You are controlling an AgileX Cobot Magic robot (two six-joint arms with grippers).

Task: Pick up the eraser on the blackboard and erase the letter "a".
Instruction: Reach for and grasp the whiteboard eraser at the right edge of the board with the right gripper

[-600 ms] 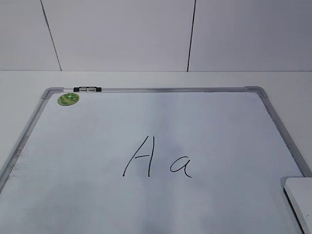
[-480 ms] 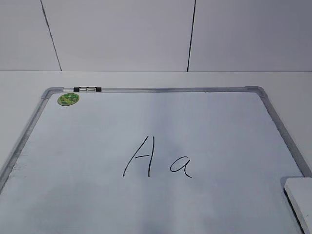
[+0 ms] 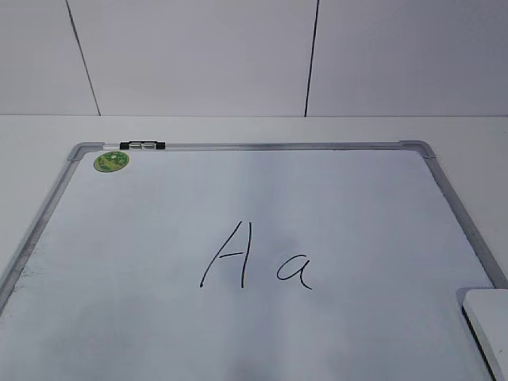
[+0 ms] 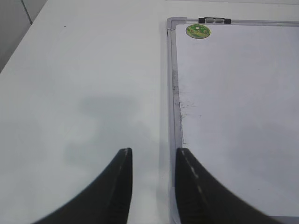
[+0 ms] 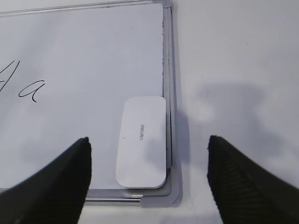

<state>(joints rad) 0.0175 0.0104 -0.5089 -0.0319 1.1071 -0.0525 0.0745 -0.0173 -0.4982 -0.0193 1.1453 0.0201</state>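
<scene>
Right gripper (image 5: 148, 175): jaws spread wide apart, holding nothing; it hangs above the board's near right corner, and the eraser lies in the gap between the two fingers, untouched.
Left gripper (image 4: 153, 179): jaws a narrow gap apart, nothing between them; it hangs over the board's left frame edge, one finger (image 4: 119, 186) over the table (image 4: 84, 93), the other (image 4: 194, 186) over the frame. Whether it touches the frame cannot be told.
Eraser (image 5: 142, 141): white rounded block with a small grey marking on top, lying flat on the board, its long side tight against the right frame near the near right corner. In the exterior view only its corner (image 3: 488, 321) shows at the lower right edge.
Board (image 3: 444, 198): white, grey-framed, flat on the table.
Letter "a" (image 3: 294, 271): whole, near the board's middle, just right of the capital "A" (image 3: 228, 255); well apart from the eraser.
Sticker (image 3: 111, 161): green, round, at the far left corner.
Pen (image 3: 143, 145): lies along the far frame, just beside the sticker.
</scene>
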